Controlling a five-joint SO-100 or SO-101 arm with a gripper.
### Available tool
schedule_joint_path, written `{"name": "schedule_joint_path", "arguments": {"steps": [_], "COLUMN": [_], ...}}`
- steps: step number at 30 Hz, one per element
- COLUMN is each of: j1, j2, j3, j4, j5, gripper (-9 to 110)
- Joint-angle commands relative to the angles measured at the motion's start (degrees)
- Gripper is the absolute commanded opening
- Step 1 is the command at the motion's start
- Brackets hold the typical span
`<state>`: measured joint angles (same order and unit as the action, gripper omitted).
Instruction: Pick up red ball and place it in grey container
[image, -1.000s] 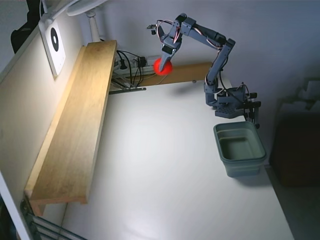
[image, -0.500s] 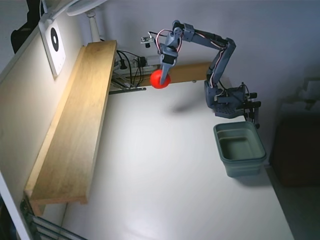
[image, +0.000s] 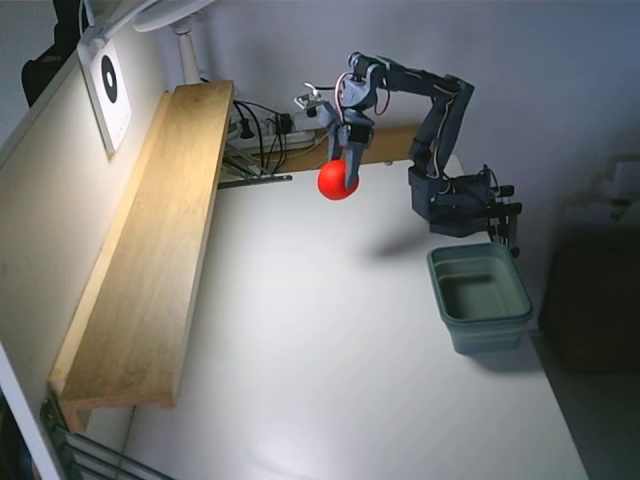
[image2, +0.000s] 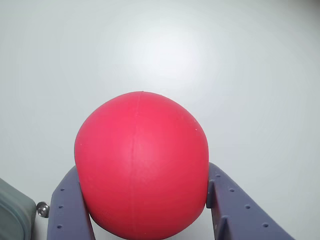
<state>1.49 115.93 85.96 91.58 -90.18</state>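
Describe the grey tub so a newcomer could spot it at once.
In the fixed view, find the white table and the arm's base at its right edge. Just in front sits the tub: the only open, empty rectangular box, grey-green with rounded corners.

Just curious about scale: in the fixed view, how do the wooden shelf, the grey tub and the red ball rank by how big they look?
1. Wooden shelf
2. Grey tub
3. Red ball, held in the gripper
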Motion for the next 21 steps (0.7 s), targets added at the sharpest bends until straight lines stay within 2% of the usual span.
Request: {"name": "schedule_joint_path", "arguments": {"steps": [1, 21], "j1": [-5.7, -39.1], "j2": [0.3, 0.3], "j3": [-2.1, -2.1], "j4": [0.8, 0.8], "j5": [0.2, 0.2], "gripper": [23, 23]}}
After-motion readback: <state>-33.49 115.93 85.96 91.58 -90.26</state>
